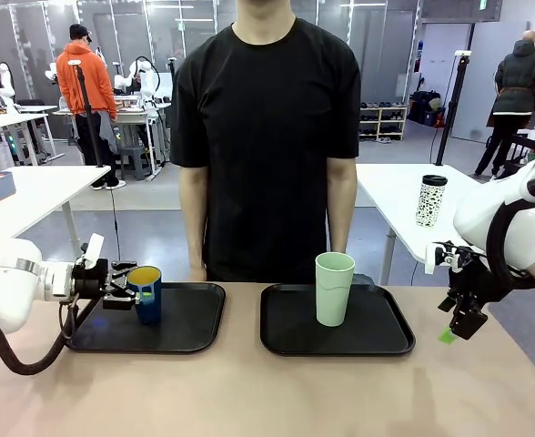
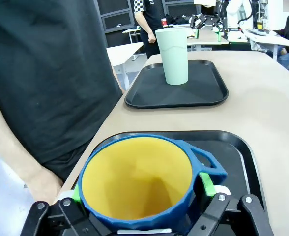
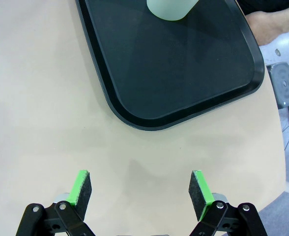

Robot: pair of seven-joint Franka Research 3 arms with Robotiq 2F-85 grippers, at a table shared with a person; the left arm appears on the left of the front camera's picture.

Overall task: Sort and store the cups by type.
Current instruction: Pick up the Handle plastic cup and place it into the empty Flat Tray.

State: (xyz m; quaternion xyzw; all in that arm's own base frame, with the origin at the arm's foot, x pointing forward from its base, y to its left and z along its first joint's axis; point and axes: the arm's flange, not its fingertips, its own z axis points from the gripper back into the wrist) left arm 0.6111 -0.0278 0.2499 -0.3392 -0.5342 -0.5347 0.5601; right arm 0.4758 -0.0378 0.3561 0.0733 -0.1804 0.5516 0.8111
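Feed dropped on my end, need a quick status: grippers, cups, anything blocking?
Left gripper shut on blue mug, over left tray. Right gripper open, above bare table. Mint tumbler upright on right tray. Nothing blocking.

Table (image 1: 249, 391): two trays side by side. Left tray (image 1: 190, 328) carries the mug (image 1: 146, 293) near its left end; right tray (image 1: 377, 332) carries the tumbler (image 1: 334, 289) at centre. Person behind.

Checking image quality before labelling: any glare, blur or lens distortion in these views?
Front view: sharp, evenly lit, soft sheen on the left tray. Left wrist view: wide-angle stretch makes the blue mug loom large while the mint tumbler looks small. Right wrist view: crisp, with faint shadows on the table.
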